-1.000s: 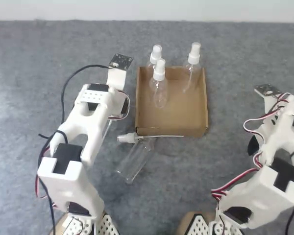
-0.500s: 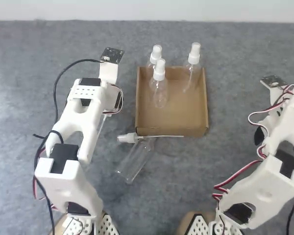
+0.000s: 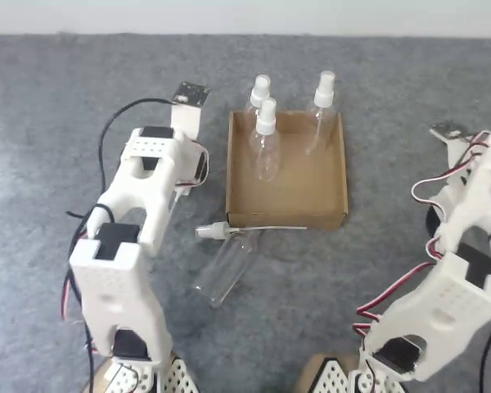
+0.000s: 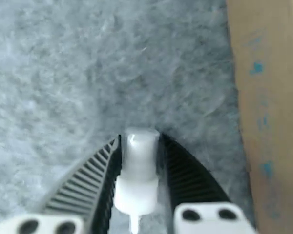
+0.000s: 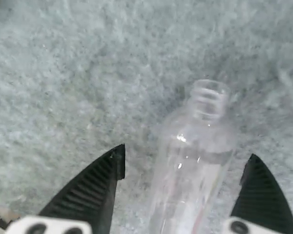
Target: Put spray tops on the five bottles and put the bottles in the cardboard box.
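Left claw [image 4: 139,139]: clamped tight around a white spray top [image 4: 136,170], above the grey tabletop [image 4: 63,58], near the cardboard box [image 4: 263,97] wall. Right claw [image 5: 185,153]: spread wide, gripping nothing, one finger either side of an uncapped clear bottle [image 5: 198,161]. High view, upper centre: first capped bottle [image 3: 264,151] upright inside the box, second capped bottle [image 3: 319,119] at its back right corner, third capped bottle [image 3: 259,90] at the back edge. Lower centre, just before the box front: topless bottle [image 3: 225,266] on its side, loose spray top [image 3: 213,231] beside its neck.
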You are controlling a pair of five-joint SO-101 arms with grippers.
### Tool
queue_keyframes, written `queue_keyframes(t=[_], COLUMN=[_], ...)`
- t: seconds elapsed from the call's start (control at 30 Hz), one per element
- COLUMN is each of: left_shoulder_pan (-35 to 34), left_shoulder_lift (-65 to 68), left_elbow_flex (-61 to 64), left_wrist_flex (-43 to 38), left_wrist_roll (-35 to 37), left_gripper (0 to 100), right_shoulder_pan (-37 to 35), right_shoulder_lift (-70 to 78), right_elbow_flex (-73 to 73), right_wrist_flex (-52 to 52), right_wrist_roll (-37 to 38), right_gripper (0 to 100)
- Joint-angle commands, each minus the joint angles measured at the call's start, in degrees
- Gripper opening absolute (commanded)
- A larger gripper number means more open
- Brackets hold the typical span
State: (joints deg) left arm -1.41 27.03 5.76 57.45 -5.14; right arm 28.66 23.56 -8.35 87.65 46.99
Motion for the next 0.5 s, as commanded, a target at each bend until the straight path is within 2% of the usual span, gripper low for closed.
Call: queue_keyframes(t=[0.0,0.17,0.37,0.47], left_shoulder_pan=[-0.6,-0.6,-0.6,-0.4], left_shoulder_lift=[-0.7,-4.9,-19.3,-25.8], left_elbow_flex=[-3.6,-4.1,-3.6,-2.2], left_wrist_flex=[1.2,5.5,12.7,15.0], left_wrist_roll=[-0.4,-0.4,0.1,0.1], left_gripper=[1,1,1,1], right_shoulder_pan=[-0.7,-1.0,-0.7,-0.6], right_shoulder_lift=[-0.8,2.2,3.7,3.7], right_elbow_flex=[-3.3,-3.1,-3.4,-3.4], right_wrist_flex=[-0.9,-1.7,-1.2,-1.5], right_wrist_roll=[0.5,0.5,4.7,4.3], right_gripper=[31.8,31.8,31.7,30.9])
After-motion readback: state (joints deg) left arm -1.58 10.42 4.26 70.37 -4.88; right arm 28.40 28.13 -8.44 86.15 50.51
